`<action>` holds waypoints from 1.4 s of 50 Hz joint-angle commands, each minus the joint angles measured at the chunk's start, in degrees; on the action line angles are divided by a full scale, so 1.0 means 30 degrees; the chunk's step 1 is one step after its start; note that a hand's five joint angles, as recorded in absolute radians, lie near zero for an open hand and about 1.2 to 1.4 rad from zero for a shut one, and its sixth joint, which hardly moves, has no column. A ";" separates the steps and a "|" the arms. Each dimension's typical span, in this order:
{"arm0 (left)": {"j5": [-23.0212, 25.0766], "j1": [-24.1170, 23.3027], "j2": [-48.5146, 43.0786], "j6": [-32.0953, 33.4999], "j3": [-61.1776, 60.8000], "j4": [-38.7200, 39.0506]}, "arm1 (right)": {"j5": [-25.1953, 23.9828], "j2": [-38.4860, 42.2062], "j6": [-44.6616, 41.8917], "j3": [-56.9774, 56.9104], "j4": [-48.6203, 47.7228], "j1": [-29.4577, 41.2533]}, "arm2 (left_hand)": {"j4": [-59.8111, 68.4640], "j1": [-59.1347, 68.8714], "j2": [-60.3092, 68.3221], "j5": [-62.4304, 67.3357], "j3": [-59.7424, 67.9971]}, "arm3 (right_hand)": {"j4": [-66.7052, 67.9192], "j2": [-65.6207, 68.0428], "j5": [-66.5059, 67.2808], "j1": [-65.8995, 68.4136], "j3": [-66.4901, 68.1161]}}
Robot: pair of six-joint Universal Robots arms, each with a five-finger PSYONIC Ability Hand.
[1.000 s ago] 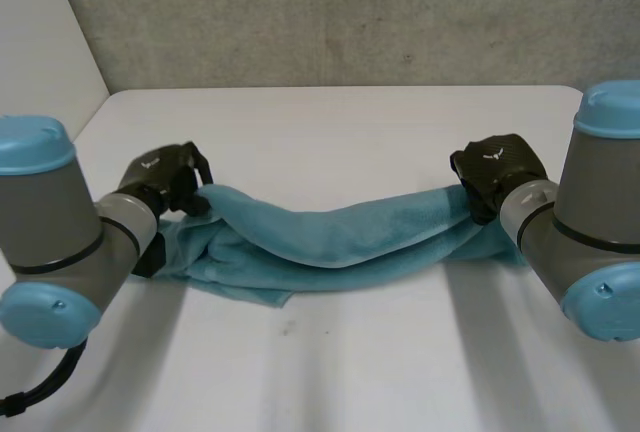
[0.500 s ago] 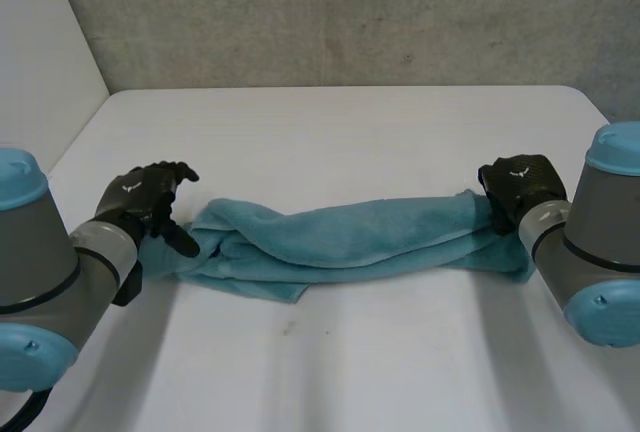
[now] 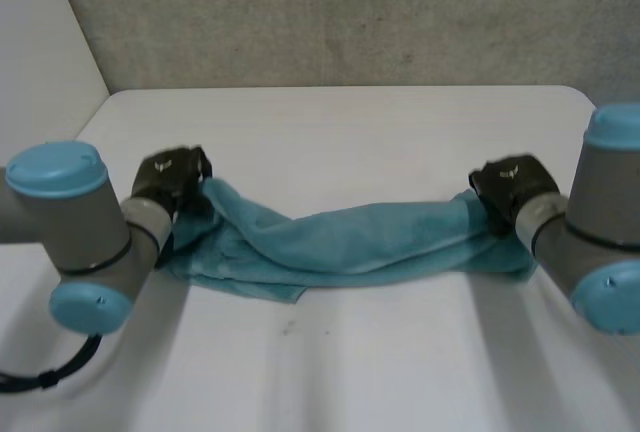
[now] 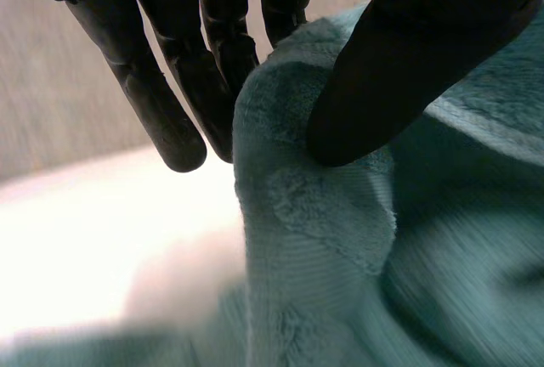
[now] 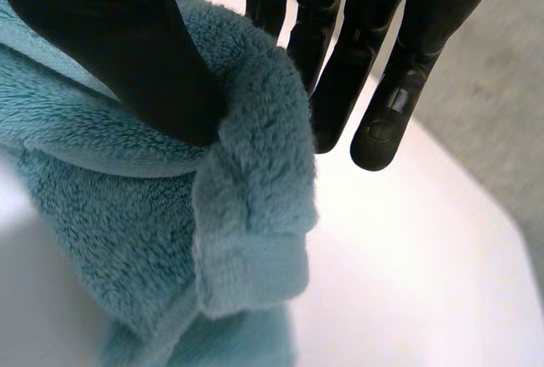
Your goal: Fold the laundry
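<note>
The soft teal fleece cloth point(image 3: 350, 242), where is it?

It lies bunched in a long, loosely rolled band on the white counter point(image 3: 350, 132), its length running from one arm to the other. Its middle rests on the counter, and its left end rises a little to the hand there.

What has the left robot hand point(image 3: 172, 174) got?

That left end of the cloth. In the left wrist view the thumb point(image 4: 408, 61) presses a raised fold of the cloth point(image 4: 314, 239) against the fingers point(image 4: 170, 104), which stand nearly straight behind the fold. So it is pinched closed on the cloth.

And the right robot hand point(image 3: 510, 184)?

It is at the cloth's right end. The right wrist view shows its thumb point(image 5: 127, 53) bearing down on a hemmed corner of the cloth point(image 5: 127, 214), with the fingers point(image 5: 391, 87) on the far side of that corner. It too grips the cloth in a pinch.

Anything else by the cloth?

A grey wall point(image 3: 350, 12) stands beyond it, past the counter's far edge.
</note>
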 commanded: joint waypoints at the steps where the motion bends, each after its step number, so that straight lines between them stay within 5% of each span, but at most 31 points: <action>1: -0.0115 0.0064 -0.0108 0.3037 0.4525 0.0857 | 0.0042 0.1095 -0.0606 -0.7508 0.0524 0.0077 | 0.3935 0.4832 0.3842 0.4970 0.3987 | 0.3875 0.4391 0.4712 0.9285 0.4048; 6: -0.0642 0.0270 0.1387 0.4331 0.6611 0.3202 | 0.0891 0.1330 0.1733 -1.2934 -0.2486 0.0049 | 0.3935 0.4832 0.3842 0.4970 0.3987 | 0.3875 0.4391 0.4712 0.9285 0.4048; 7: -0.1019 0.0386 0.2605 0.4331 0.6843 0.5610 | 0.1067 0.1214 0.2638 -1.3143 -0.4351 -0.0068 | 0.3935 0.4832 0.3842 0.4970 0.3987 | 0.3875 0.4391 0.4712 0.9285 0.4048; 12: -0.1462 0.0533 0.4168 0.4389 0.6437 0.8972 | 0.1303 0.0571 0.4023 -1.2152 -0.7326 0.0077 | 0.3935 0.4832 0.3842 0.4970 0.3987 | 0.3875 0.4391 0.4712 0.9285 0.4048; 26: -0.1228 0.0622 0.3879 0.4389 -0.0854 0.6689 | -0.1006 0.0676 0.3938 -0.3721 -0.5689 -0.0040 | 0.3935 0.4832 0.3842 0.4970 0.3987 | 0.3875 0.4391 0.4712 0.9285 0.4048; 34: -0.1316 0.0270 0.2647 0.4507 -0.4577 0.6250 | -0.1217 0.4229 0.2445 -0.3125 -0.2794 -0.0068 | 0.3935 0.4832 0.3842 0.4970 0.3987 | 0.3875 0.4391 0.4712 0.9285 0.4048; 44: -0.1316 -0.0316 0.4636 0.4390 -0.5752 0.4903 | -0.1216 0.3998 0.1797 -0.3507 0.1751 -0.0186 | 0.3935 0.4832 0.3842 0.4970 0.3987 | 0.3875 0.4391 0.4712 0.9285 0.4048; 47: -0.1316 -0.0316 0.5340 0.4273 -0.5869 0.4551 | -0.1333 0.3295 0.2031 -0.3360 0.2455 -0.0215 | 0.3935 0.4832 0.3842 0.4970 0.3987 | -0.2364 -0.1848 -0.1527 0.3045 -0.2192; 70: -0.1346 -0.0199 0.6221 0.4214 -0.6690 0.4462 | -0.2184 0.0656 0.2091 0.1561 -0.0762 -0.1065 | 0.3935 0.4832 0.3842 0.4970 0.3987 | -0.7263 -0.6747 -0.6426 -0.1853 -0.7090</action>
